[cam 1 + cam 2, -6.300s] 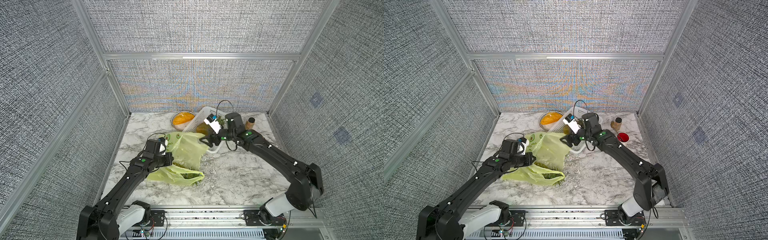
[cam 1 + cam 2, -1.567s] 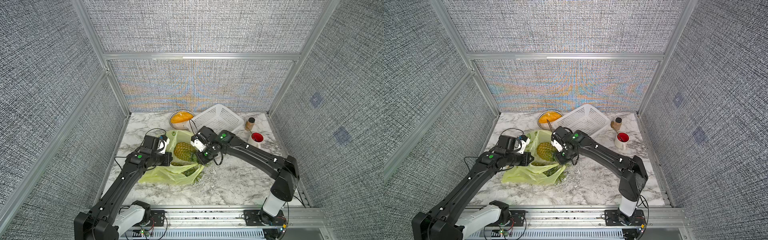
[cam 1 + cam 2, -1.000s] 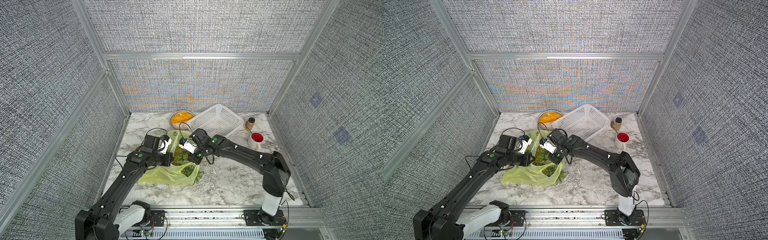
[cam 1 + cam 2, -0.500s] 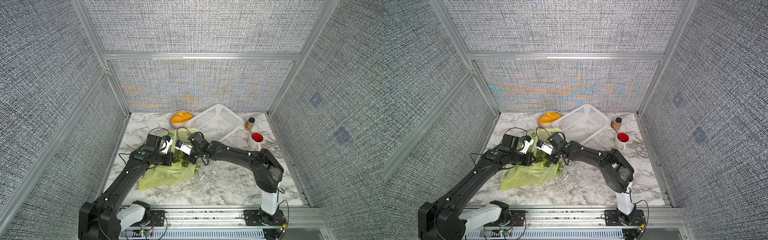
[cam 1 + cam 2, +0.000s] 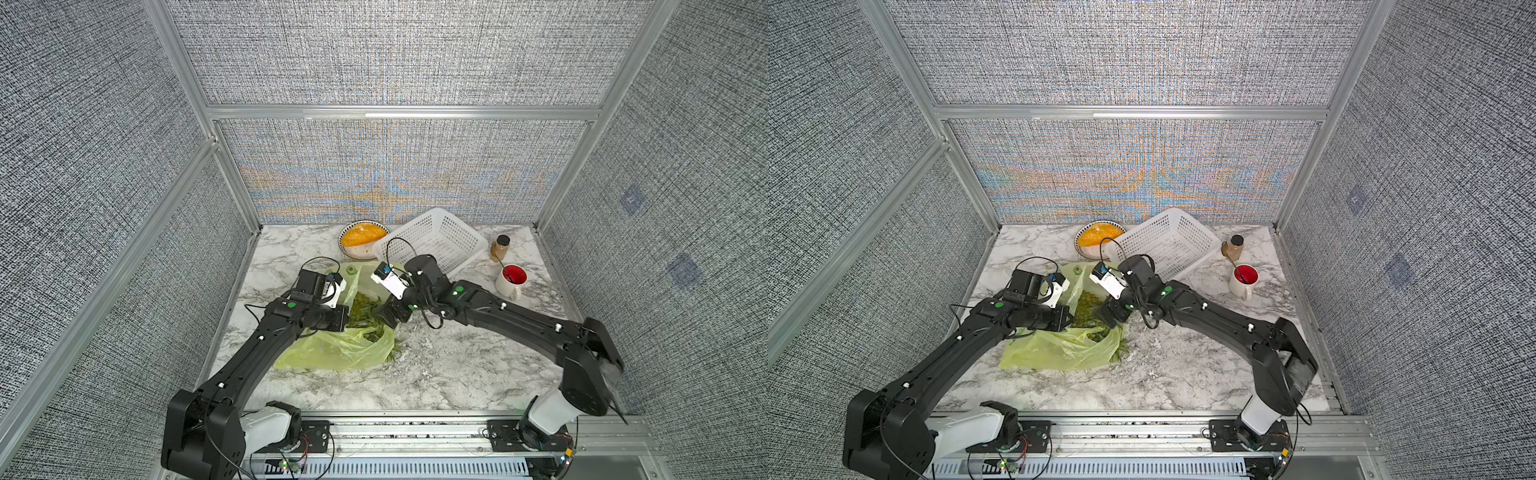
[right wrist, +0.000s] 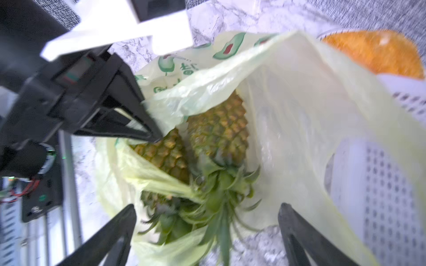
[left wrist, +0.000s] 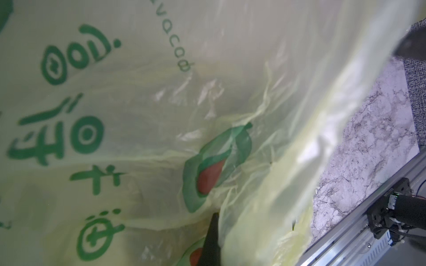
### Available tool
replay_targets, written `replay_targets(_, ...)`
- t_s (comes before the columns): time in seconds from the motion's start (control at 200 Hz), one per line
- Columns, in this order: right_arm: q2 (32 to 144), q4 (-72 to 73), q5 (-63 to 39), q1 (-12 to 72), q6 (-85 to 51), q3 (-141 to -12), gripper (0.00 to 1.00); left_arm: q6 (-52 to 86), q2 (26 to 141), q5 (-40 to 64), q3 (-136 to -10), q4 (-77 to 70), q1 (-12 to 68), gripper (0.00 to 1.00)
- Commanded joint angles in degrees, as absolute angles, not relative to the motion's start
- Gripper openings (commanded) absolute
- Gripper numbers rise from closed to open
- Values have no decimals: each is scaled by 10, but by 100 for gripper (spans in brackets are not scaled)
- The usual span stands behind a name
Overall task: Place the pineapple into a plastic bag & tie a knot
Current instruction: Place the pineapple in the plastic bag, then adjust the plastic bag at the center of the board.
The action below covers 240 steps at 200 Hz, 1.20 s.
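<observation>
The right claw (image 6: 207, 207) now stands spread, leaving the pineapple (image 6: 219, 129) in the bag (image 5: 332, 351) the left claw (image 6: 149, 134) pinches; knotting is next.

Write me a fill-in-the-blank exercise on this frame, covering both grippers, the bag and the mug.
1. The left gripper is ____ on the rim of the plastic bag.
2. The right gripper is ____ at the bag's mouth, gripping nothing.
3. A pineapple lies ____ the plastic bag.
4. The white mug holds a spoon and has a ____ interior.

Missing words: shut; open; inside; red.
</observation>
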<state>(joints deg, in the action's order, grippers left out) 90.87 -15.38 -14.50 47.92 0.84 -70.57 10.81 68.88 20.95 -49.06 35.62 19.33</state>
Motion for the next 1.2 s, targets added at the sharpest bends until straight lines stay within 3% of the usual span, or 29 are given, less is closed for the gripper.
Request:
replay_targets(0.0,886,-211,-153,486,-200,-676,90,115,690,210,-489,339,192,0)
replay_targets(0.155,895,-211,-182,497,-350,-657,79,123,687,214,-483,335,192,0)
replay_targets(0.45,982,-179,-208,499,-404,-679,71,121,680,218,-476,346,192,0)
replay_targets(0.651,1006,-158,-217,497,-426,-667,57,127,679,213,-476,339,192,0)
replay_targets(0.786,1008,-145,-219,497,-427,-668,42,128,679,212,-476,338,192,0)
replay_targets(0.896,992,-150,-213,498,-424,-669,21,128,677,207,-478,344,192,0)
replay_targets(0.991,966,-158,-206,496,-419,-667,9,129,670,202,-480,347,192,0)
replay_targets(1.056,948,-162,-204,496,-413,-665,0,130,657,198,-484,352,192,7)
replay_targets(1.196,914,-165,-200,497,-385,-659,0,123,613,185,-508,373,192,30)
